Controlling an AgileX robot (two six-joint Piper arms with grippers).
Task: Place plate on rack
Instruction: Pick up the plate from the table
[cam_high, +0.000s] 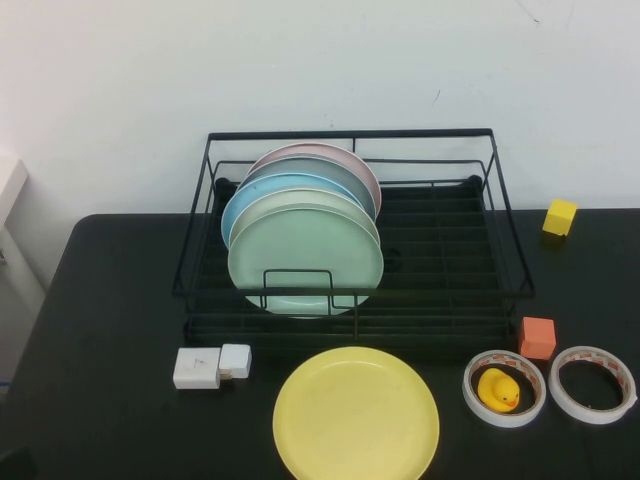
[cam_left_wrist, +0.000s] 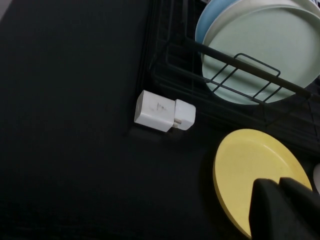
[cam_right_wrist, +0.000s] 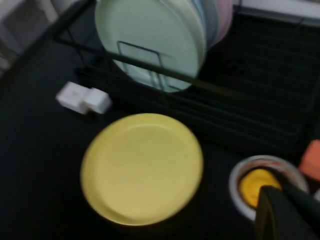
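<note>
The yellow plate (cam_high: 356, 415) lies flat on the black table in front of the rack; it also shows in the left wrist view (cam_left_wrist: 250, 170) and the right wrist view (cam_right_wrist: 142, 167). The black wire rack (cam_high: 440, 240) stands behind it and holds several upright plates, with a pale green plate (cam_high: 305, 255) at the front and a light blue plate (cam_high: 262, 192) behind it. My left gripper (cam_left_wrist: 277, 181) is shut and empty, well to the left of the plate. My right gripper (cam_right_wrist: 275, 192) is shut and empty, high above the table. Only my left arm shows in the high view.
A white charger block (cam_high: 210, 366) lies left of the yellow plate. A tape roll with a yellow rubber duck (cam_high: 500, 390) and a second tape roll (cam_high: 592, 384) lie to the right. An orange cube (cam_high: 537, 337) and a yellow cube (cam_high: 560, 216) sit at the right.
</note>
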